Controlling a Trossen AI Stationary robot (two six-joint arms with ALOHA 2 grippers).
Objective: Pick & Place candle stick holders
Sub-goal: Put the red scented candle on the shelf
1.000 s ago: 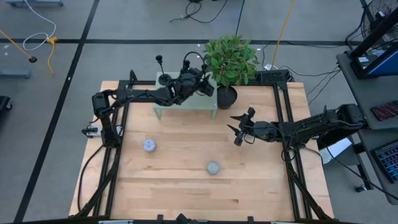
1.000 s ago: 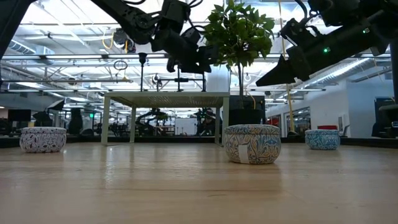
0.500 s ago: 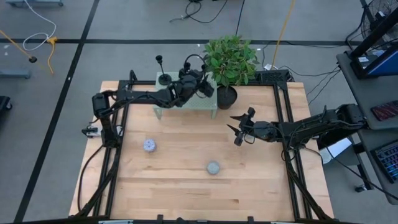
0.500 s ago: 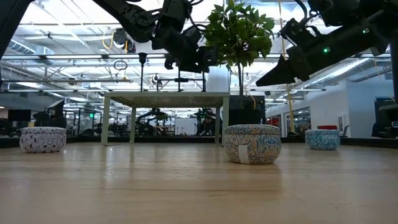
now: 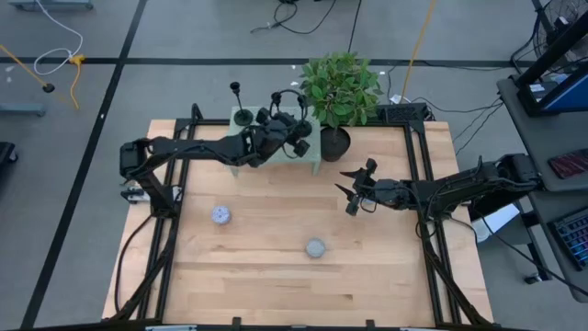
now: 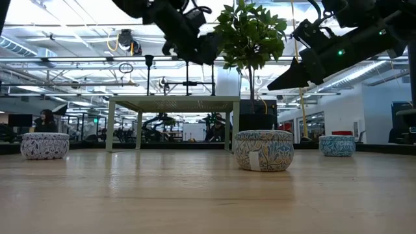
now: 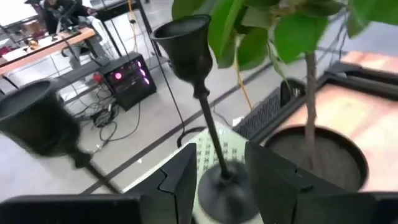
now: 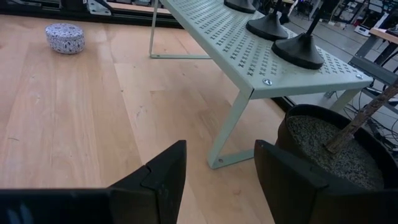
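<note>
While the right gripper (image 5: 353, 191) is waiting open at 3 o'clock, the left gripper (image 5: 296, 138) is hovering with spread fingers around a candle holder (image 7: 205, 93), standing on the green shelf (image 8: 249, 46) at 12 o'clock, probably drawing back after letting go.

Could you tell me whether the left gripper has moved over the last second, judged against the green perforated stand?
Yes. In the high view the left gripper has drawn back a little toward the stand's front edge, while the right gripper waits over the table.
</note>
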